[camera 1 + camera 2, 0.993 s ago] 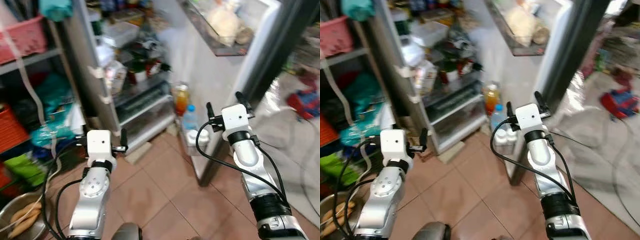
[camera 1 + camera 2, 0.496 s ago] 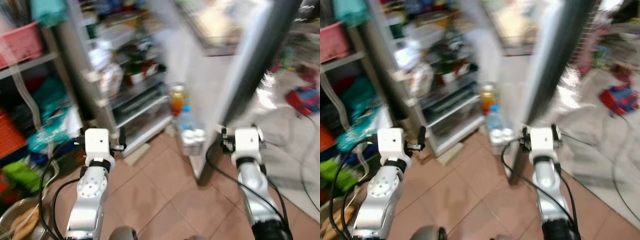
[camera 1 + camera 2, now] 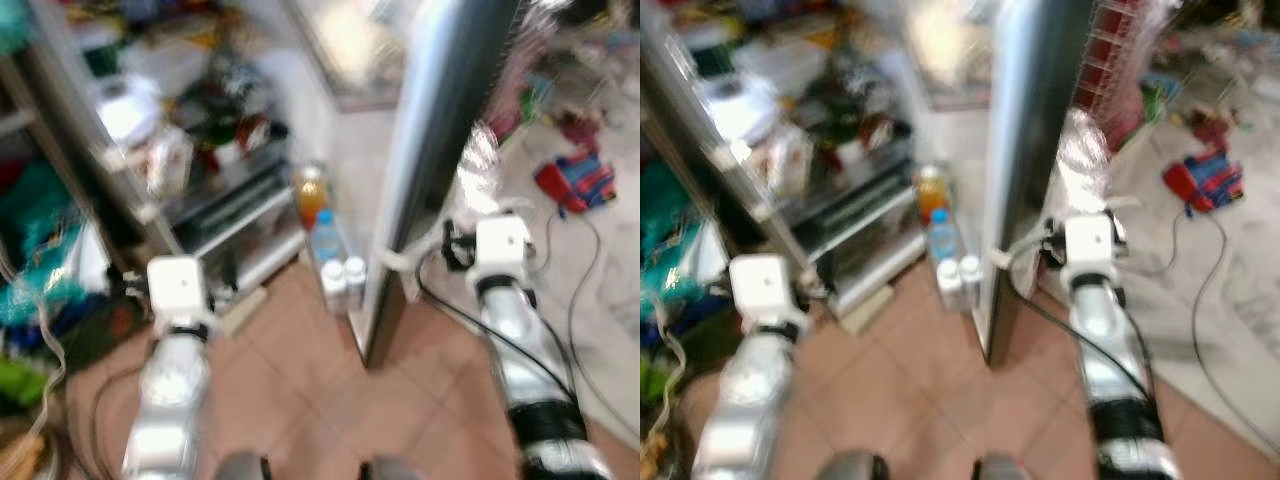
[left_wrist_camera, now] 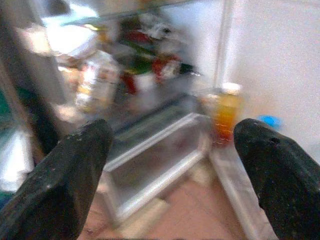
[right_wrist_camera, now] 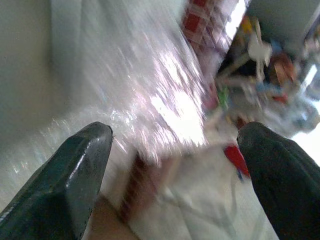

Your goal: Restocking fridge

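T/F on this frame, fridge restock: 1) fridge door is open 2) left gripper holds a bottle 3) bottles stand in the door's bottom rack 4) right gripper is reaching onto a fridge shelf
1) Fridge door is open. True.
2) Left gripper holds a bottle. False: fingers spread, nothing between them.
3) An orange bottle and a blue-capped bottle stand in the door's bottom rack. True.
4) Right gripper is reaching onto a shelf. False: it is beyond the door's outer side, open and empty.

My head cameras look down at the open fridge [image 3: 210, 190] and its door [image 3: 440, 120], blurred. My left wrist camera faces the fridge shelves closely; my right wrist camera faces shiny plastic and the floor beyond the door.
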{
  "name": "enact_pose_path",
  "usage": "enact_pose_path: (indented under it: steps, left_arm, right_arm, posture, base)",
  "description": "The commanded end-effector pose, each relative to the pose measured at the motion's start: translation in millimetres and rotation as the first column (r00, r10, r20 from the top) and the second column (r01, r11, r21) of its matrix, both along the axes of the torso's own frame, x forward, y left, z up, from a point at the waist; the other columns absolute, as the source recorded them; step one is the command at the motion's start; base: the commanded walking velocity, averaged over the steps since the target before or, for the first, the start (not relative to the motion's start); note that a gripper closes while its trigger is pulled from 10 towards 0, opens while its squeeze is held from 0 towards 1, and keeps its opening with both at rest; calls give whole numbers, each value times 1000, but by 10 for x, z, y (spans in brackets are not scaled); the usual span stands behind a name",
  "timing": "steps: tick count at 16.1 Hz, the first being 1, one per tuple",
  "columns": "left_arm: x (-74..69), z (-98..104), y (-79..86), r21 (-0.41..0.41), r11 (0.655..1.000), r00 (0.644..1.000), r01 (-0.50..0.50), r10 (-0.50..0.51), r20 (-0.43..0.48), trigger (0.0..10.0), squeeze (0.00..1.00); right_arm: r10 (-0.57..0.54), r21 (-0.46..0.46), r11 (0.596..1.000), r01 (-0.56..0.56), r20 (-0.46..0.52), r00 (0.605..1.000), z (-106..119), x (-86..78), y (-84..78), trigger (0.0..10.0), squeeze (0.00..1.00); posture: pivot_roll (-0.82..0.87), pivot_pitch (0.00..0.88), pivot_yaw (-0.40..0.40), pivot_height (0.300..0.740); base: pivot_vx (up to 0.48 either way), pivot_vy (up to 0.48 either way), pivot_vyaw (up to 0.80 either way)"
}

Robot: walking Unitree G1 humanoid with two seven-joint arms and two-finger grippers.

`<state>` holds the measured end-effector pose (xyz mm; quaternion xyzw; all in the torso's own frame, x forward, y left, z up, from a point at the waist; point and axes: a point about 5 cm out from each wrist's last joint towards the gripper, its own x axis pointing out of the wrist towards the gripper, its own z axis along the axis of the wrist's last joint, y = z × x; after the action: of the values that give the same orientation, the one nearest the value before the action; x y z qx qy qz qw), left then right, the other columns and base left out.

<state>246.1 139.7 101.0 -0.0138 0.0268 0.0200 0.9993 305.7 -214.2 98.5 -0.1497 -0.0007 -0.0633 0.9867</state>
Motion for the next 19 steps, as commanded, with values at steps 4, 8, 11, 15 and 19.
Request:
enact_pose_path:
  steps: [4,8,11,15,19]
  left_arm:
    - [-43,-48,95,-16,999,998,-45,45,-36,10000,0]
    - [-33,-56,71,-9,1000,999,-29,28,-42,10000,0]
    - [-57,-65,84,-8,1000,999,-23,22,-45,10000,0]
    - [-71,-75,89,-15,1000,999,-8,8,-47,10000,0]
    - [-52,-69,55,-6,1000,999,24,-24,-40,10000,0]
  right_arm:
    - [78,-6,997,-77,44,996,96,114,175,10000,0]
    - [70,-13,997,-70,79,994,275,403,261,10000,0]
    - [92,12,995,-94,114,989,473,605,352,10000,0]
    - [362,100,925,-368,70,930,383,591,556,10000,0]
    - [498,158,851,-501,59,865,294,504,640,10000,0]
  posture:
    - [103,64,-12,740]
    - [123,36,-8,740]
    - [145,22,-14,740]
    - [153,9,-19,740]
    - [143,4,-8,740]
  base:
    - [0,0,0]
    - [0,0,0]
    - [0,0,0]
    - [0,0,0]
    - [0,0,0]
